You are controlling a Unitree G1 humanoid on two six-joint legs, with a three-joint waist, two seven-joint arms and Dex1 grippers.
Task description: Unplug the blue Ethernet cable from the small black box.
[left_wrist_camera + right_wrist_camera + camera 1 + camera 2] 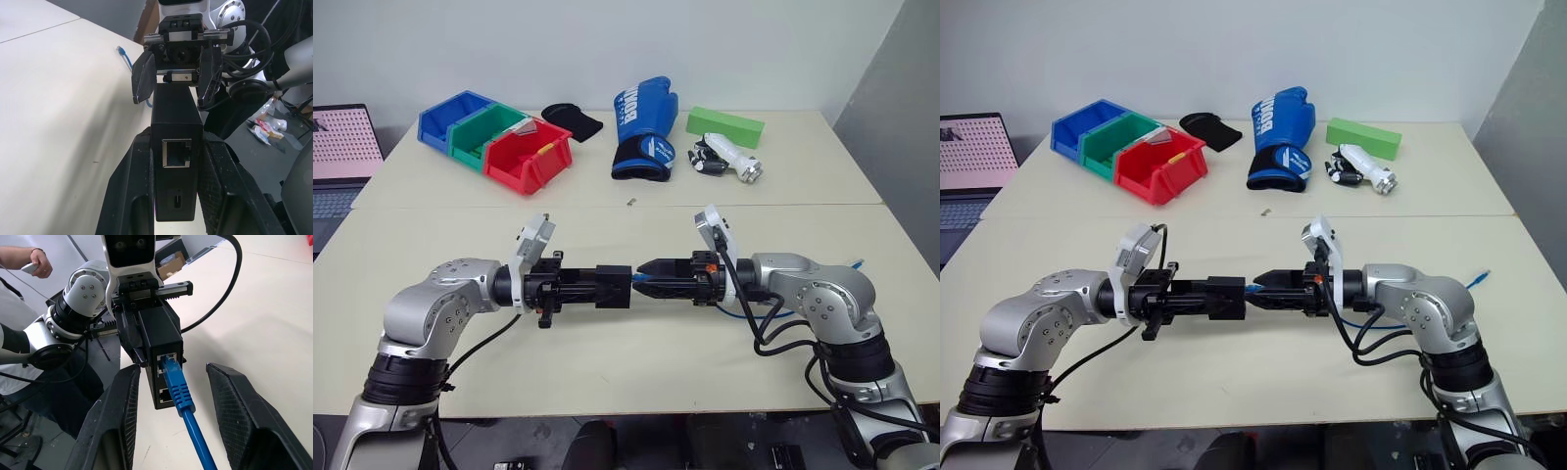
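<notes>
Small black box is held up above the table, mid-air between the two arms, clamped in the left gripper, whose fingers press flat against its two side faces. That grip looks solid: rigid matte shell, light, flat sides, nothing to crush. Blue Ethernet cable is still plugged into the upper port on the face turned toward the right arm; the port below it is free. From the plug the cord runs back past the right wrist and its other end lies on the table. Right gripper is released: both fingers stand apart on either side of the blue plug boot, touching neither boot nor cord as far as I can see. Handling guess: the cord is limp and slick, so pulling on it would likely just stretch or slip; the moulded boot right at the port is the stiff bit and the place to pinch. The clear plug probably has a latch tab under the boot that needs squeezing before it slides out; yanking without that risks snapping the tab or dragging the box out of the left grip. Pull should go straight along the port axis, away from the left gripper.
</notes>
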